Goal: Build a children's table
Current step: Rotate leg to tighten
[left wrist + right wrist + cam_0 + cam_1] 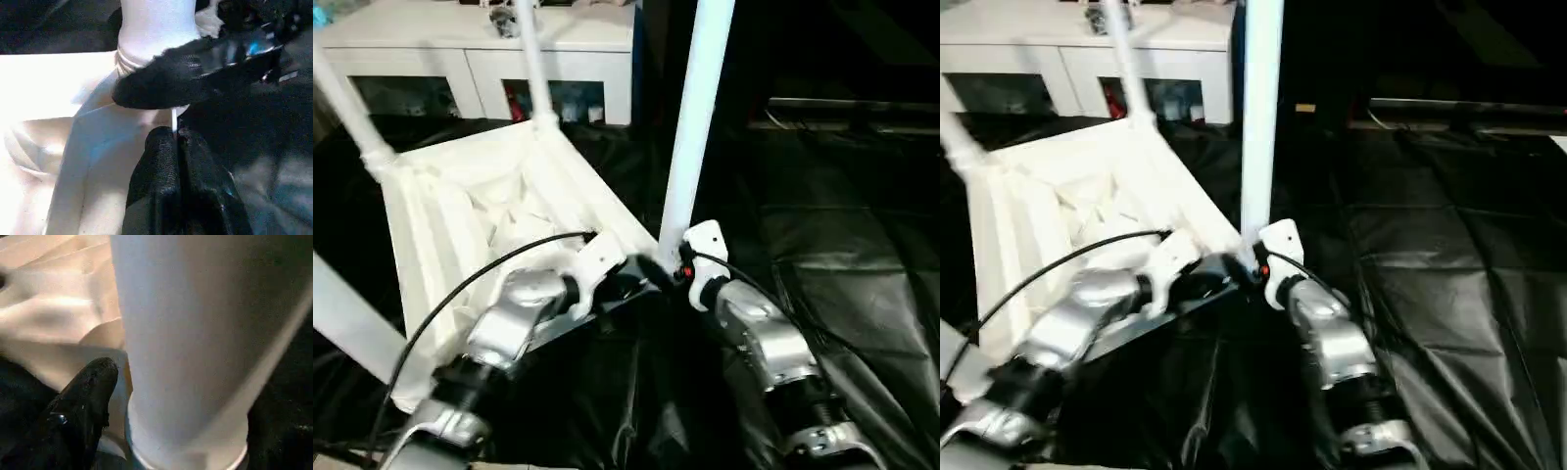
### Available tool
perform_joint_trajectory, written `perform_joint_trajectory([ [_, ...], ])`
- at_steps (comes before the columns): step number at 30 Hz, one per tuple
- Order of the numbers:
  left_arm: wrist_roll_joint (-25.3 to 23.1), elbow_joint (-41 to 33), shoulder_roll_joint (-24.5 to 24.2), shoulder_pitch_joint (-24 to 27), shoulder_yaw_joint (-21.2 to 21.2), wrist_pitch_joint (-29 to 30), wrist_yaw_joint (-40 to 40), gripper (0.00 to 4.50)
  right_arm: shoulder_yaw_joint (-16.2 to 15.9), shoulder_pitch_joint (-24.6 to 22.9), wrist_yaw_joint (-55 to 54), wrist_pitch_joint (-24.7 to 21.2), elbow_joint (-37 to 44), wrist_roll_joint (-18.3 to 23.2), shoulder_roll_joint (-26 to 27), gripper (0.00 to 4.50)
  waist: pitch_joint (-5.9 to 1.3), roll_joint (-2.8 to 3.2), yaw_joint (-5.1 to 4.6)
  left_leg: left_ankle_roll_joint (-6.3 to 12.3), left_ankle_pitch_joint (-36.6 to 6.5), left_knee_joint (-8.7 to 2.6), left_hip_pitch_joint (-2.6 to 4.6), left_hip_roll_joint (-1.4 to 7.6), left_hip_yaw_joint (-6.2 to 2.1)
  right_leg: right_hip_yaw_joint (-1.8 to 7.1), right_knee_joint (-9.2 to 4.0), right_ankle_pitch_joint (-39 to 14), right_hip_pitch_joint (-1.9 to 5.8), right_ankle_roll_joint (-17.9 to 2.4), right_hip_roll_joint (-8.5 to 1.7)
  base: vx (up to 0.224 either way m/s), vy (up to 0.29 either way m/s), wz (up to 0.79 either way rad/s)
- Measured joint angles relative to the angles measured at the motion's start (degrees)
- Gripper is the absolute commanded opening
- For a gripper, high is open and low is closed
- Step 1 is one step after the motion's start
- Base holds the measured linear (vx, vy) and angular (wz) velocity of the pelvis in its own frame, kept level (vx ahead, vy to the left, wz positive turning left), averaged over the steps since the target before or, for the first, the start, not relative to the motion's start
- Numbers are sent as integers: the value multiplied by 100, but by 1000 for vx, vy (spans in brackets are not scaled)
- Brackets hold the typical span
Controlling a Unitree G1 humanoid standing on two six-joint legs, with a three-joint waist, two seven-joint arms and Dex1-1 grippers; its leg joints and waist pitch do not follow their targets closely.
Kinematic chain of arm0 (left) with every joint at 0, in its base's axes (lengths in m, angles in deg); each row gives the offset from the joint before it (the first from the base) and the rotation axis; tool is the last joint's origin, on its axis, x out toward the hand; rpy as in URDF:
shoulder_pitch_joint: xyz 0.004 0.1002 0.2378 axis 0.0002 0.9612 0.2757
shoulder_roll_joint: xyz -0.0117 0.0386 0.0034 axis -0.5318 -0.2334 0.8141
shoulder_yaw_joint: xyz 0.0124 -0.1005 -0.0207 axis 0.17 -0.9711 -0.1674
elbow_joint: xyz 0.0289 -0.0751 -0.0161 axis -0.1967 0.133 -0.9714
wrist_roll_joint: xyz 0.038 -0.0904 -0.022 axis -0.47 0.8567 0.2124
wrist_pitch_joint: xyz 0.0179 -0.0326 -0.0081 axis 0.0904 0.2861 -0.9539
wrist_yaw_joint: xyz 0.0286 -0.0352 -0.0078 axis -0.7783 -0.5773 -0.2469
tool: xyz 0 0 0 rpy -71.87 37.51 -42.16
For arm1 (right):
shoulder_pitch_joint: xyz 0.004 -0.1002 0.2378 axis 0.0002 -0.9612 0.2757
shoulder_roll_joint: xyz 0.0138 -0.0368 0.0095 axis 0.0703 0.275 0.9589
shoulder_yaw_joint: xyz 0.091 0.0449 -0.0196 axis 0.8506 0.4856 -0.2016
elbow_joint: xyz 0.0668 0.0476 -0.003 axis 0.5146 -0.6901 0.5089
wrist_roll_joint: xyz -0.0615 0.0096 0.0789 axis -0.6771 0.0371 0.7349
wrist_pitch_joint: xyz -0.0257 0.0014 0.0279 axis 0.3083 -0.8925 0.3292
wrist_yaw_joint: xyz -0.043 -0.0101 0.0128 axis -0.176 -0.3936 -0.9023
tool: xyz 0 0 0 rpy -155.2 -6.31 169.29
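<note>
At the top's (460, 211) near corner, the leg (690, 137) stands upright toward 12 o'clock. Right pincer (677, 266) is opening around its base; left pincer (173, 139) is closed beside it.

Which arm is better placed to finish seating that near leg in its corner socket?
Right. The right gripper is already around the base of the near leg, while the left gripper pinches the tabletop edge beside it, steadying.

White cabinet (475, 44) (glass doors) at back; black sheeting (842, 255) covering floor
</note>
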Motion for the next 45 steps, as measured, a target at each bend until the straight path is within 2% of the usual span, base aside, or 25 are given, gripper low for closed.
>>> perform_joint_trajectory([
  [6, 143, -227, -405, 132, 78, -122, 735, 0, -422, -130, 1533, -97, 495, 109, -833, 382, 2, -2, 127, 1, -1, 0, -2, 1, 2, 0, -3, -1, 0, 1, 0, 0, 0, 0],
  [7, 160, -256, -473, 150, 112, -159, 884, 0, -467, -175, 1786, -125, 594, 158, -961, 349, 2, -2, 151, 1, 0, 0, 0, 1, 2, 1, -3, -3, 2, 3, -1, 0, 0, 0],
  [10, 253, -293, -630, 177, 177, -212, 1212, 0, -582, -223, 2288, -172, 776, 225, -1242, 343, 2, -2, 194, 2, 0, 1, 2, 1, 3, 1, -2, -3, 4, 3, -1, 0, 0, 0],
  [18, 271, -339, -780, 177, 248, -228, 1589, 0, -695, -221, 2690, -172, 829, 272, -1314, 278, 1, -3, 263, 0, 0, 0, 8, 2, 4, 1, 4, -2, 8, 3, -1, 0, 0, 0],
  [22, 274, -338, -777, 177, 248, -235, 1593, 0, -704, -225, 2700, -168, 845, 269, -1323, 271, 1, -3, 263, 0, 0, 0, 7, 2, 5, 2, 3, -3, 8, 3, -1, 0, 0, 0],
  [25, 239, -301, -724, 177, 215, -235, 1412, 0, -648, -258, 2407, -133, 825, 184, -1195, 270, 1, -5, 257, 0, 1, 0, 11, 2, 5, 2, 5, -2, 10, 3, -1, 0, 0, 0],
  [27, 142, -198, -582, 162, 113, -233, 1112, 0, -501, -263, 1909, -103, 680, 99, -945, 270, -2, -9, 243, -1, 1, 0, 17, 3, 5, 2, 6, -2, 13, 3, -1, 0, 0, 0],
  [31, 3, -1, -299, 51, 62, -211, 531, 0, -252, -257, 931, -52, 439, -10, -533, 270, -1, -10, 135, -1, 1, 1, 17, 1, 5, 3, 1, -15, 14, 27, -1, 0, 0, 0],
  [36, -231, 323, 316, -187, -38, 42, -476, 0, 290, -151, -974, -106, 68, -185, 397, 270, -2, -15, 37, -5, 3, 2, 16, 1, 3, 2, 2, -13, 11, 28, -1, 0, 0, 0],
  [40, -283, 395, 543, -244, -68, 73, -887, 0, 413, -32, -1674, -51, -103, -266, 663, 270, -3, -15, -19, -5, 3, 2, 11, 1, 2, 2, 2, 1, 11, 5, -1, 0, 0, 0],
  [42, -313, 401, 612, -245, -90, 73, -983, 0, 475, -13, -1870, 116, -210, -311, 778, 325, -3, -15, -27, -5, 3, 1, 9, 2, 1, 2, 2, 3, 9, 1, -1, 0, 0, 0],
  [45, -328, 401, 674, -245, -98, 76, -1048, 0, 590, 2, -1992, 226, -275, -295, 917, 346, -3, -15, -28, -4, 2, 1, 4, 2, 1, 2, 0, 0, 5, 6, -1, 0, 0, 0],
])
